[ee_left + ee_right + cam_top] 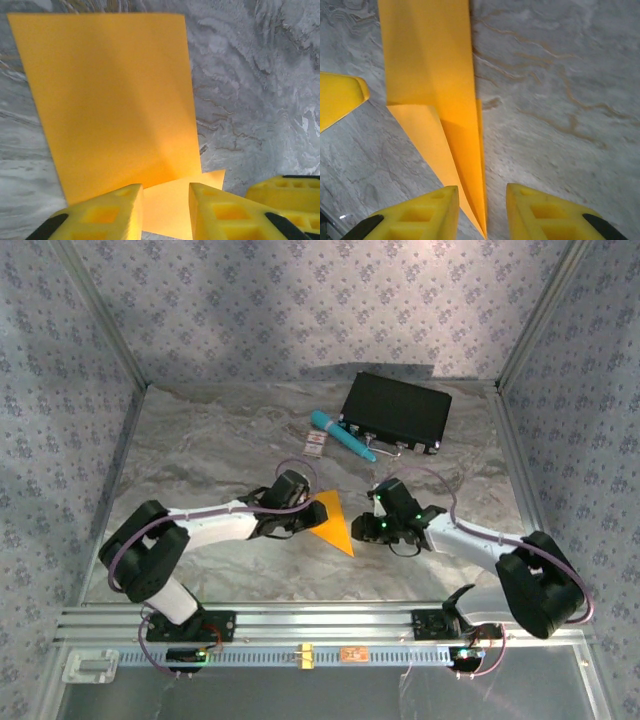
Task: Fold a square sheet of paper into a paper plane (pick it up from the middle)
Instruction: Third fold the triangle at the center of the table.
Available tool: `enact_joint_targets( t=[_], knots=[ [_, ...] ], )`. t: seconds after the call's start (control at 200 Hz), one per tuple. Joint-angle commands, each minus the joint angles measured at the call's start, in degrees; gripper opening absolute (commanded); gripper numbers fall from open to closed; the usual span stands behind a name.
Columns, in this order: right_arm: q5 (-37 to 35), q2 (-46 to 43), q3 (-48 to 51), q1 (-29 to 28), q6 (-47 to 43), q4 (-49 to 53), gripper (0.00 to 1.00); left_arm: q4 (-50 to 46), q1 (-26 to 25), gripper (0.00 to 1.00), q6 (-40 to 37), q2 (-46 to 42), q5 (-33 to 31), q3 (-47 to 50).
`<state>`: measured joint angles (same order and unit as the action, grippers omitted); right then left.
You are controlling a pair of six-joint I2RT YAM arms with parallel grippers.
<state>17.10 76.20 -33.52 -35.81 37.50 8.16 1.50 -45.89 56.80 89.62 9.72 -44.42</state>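
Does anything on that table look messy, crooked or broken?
Nothing spilled or broken. Only the folded paper looks slightly uneven: seen from the left wrist, a lower corner pokes out past the edge of the upper flap.

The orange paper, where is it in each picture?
Top external: the orange paper is a pointed shape in the middle of the grey marbled table.
Left wrist: the paper covers the upper left and middle, reaching down between the left fingers.
Right wrist: the paper runs from the top down to a sharp point between the right fingers.
Shared landmark: the grey marbled table under it.
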Motion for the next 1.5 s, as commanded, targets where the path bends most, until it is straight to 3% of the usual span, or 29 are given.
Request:
enact_joint_targets(
  t=[0.0,0.215,0.475,0.959,1.244,1.494],
  knots=[
    [0.1,3.1,-3.1,-0.7,-3.0,-1.3,0.34,-2.6,2.6,0.34,-2.0,-2.4,-0.1,1.2],
    [0.7,8.5,-6.7,-0.9,-5.1,-1.5,0.35,-0.4,8.1,0.4,-2.1,-4.3,4.9,4.8],
    [3.1,13.1,-9.6,0.3,-6.4,-2.5,0.3,0.6,9.1,0.41,-2.1,-2.0,8.3,4.3],
    [7.4,10.4,-6.2,2.3,-5.6,-7.5,0.09,1.6,10.1,0.42,-1.8,-0.7,10.7,3.5],
    [8.1,9.9,-5.1,3.1,-5.2,-8.5,0.07,2.0,10.6,0.43,-1.5,-0.3,11.4,3.5],
    [9.1,8.1,-3.3,4.3,-4.4,-10.2,0.06,3.5,10.7,0.51,-1.1,0.7,13.0,3.3]
  ],
)
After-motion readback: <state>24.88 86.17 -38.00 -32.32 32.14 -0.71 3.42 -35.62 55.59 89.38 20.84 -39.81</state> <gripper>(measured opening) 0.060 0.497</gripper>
